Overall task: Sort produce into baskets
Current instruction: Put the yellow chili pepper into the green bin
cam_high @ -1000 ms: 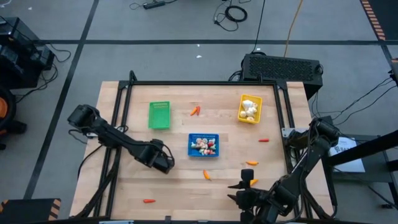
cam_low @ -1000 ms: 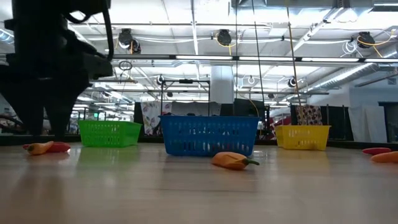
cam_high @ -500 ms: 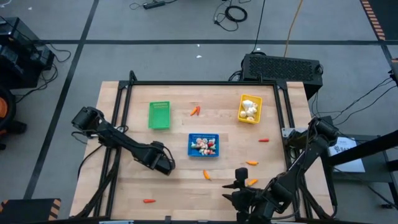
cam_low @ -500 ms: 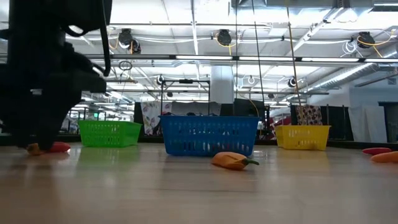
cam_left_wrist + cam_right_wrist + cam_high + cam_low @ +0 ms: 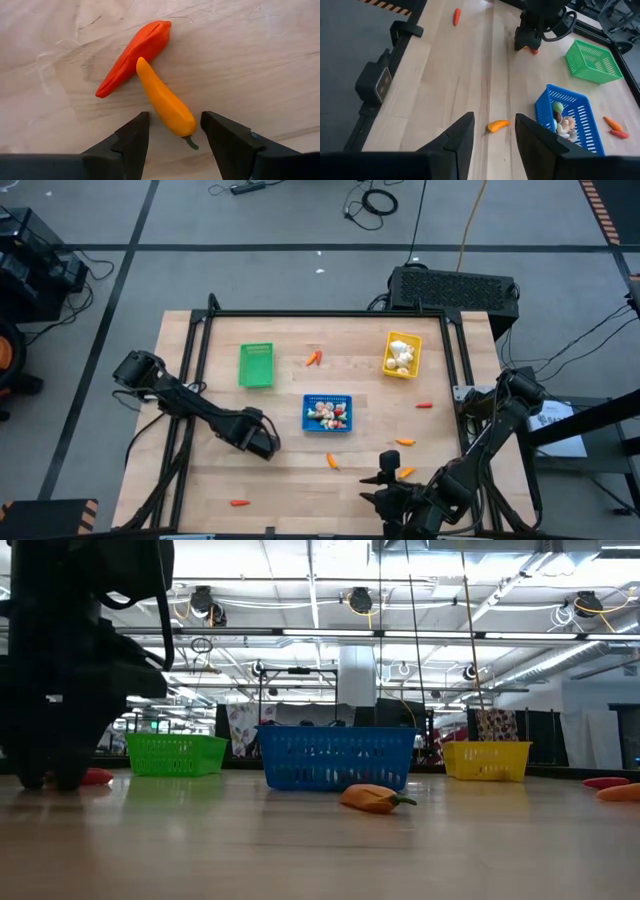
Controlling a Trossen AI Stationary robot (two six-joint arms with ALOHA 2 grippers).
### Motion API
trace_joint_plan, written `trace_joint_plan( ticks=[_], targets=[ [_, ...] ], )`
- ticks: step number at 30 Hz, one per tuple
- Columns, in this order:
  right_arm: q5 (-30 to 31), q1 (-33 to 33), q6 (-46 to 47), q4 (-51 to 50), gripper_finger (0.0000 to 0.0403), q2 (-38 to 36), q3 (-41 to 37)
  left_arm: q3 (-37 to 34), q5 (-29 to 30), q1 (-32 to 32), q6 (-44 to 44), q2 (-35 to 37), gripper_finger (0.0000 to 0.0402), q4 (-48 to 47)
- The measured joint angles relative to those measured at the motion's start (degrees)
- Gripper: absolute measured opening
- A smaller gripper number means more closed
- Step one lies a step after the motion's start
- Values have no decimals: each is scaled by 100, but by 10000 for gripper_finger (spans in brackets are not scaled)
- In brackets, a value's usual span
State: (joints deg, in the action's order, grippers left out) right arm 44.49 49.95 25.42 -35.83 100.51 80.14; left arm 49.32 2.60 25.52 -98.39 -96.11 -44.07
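My left gripper (image 5: 264,444) points straight down near the table's left side, low over two pieces of produce lying on the wood: a yellow-orange pepper (image 5: 164,101) and a red one (image 5: 134,56) that touch each other. It is open, with a finger on each side of the yellow-orange pepper's stem end (image 5: 189,141), apart from it. The low view shows this gripper (image 5: 48,778) down at the tabletop. My right gripper (image 5: 384,478) hangs open and empty near the front edge, with an orange pepper (image 5: 498,125) on the table beyond it. The green basket (image 5: 256,366), blue basket (image 5: 328,414) and yellow basket (image 5: 402,354) stand farther back.
The blue basket and the yellow basket hold sorted pieces. Loose orange and red pieces lie at the far middle (image 5: 314,359), on the right (image 5: 424,405) (image 5: 404,442), near the front (image 5: 332,461) (image 5: 406,473) and at the front left (image 5: 238,502). A black frame (image 5: 320,314) rims the table.
My left gripper has gone down toward the two peppers, still open, and in the low view it now hides the yellow-orange one. The produce and the baskets have stayed where they were.
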Motion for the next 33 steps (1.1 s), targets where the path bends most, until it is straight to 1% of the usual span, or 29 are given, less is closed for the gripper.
trace_joint_plan(
  ticks=[3,6,7,9,12,15,18,24,26,28,33],
  targets=[
    [-2,0,-1,12,135,0,0,0,-63,-7,165,-6,175,11],
    [-16,4,118,20,135,0,0,0,-45,-7,280,-9,137,42],
    [-105,16,192,19,135,0,0,0,-43,-16,306,-9,123,53],
    [-371,36,375,20,135,0,1,2,-61,-47,455,-9,94,73],
    [-966,67,764,15,135,0,2,-2,-62,-80,729,62,57,66],
    [-1462,136,1272,9,135,0,2,-12,-59,-188,1033,253,34,-5],
    [-1504,263,1717,7,134,0,2,111,156,-372,1388,521,28,-338],
    [-1255,533,2514,7,134,0,2,403,651,-923,2361,1125,26,-929],
    [-1081,617,2774,8,134,0,2,433,805,-1238,2697,1374,25,-1155],
    [-952,698,3054,9,134,0,2,424,816,-1639,3077,1537,25,-1434],
    [-728,886,3530,82,134,55,4,424,819,-2627,4040,1859,25,-1526]
  ],
)
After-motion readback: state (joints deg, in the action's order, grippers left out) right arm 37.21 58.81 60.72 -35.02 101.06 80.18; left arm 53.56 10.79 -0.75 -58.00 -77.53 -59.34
